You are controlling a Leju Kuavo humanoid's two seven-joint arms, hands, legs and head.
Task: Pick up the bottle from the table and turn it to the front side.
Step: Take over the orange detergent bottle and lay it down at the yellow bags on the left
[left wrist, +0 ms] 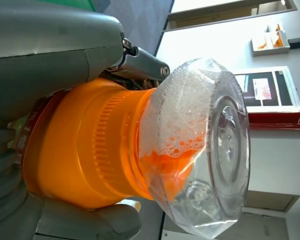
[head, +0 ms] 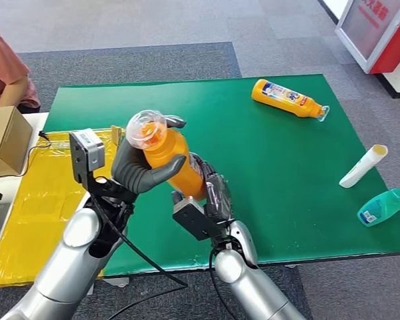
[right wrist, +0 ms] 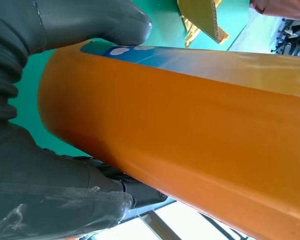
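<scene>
Colours and patterns, held bottle and desk

Held bottle (head: 170,160): orange body, ribbed orange neck, clear cap (left wrist: 201,150) with white foam and orange liquid inside; blue label strip with white marks on one side. Left hand (head: 137,170) and right hand (head: 211,193): dark grey, on silver arms. Desk (head: 269,167): green mat; yellow sheet (head: 42,193) beside it. Second bottle (head: 289,98): orange, blue-white-red label. Tube (head: 363,166): white, yellow end. Flat bottle (head: 383,206): teal, blue-white label. Box (head: 4,140): brown. Floor: grey carpet.

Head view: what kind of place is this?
Probably an indoor robot test or demo area: green mat on a desk above grey carpet with assorted bottles, a red-and-white display stand, a seated person nearby.
</scene>
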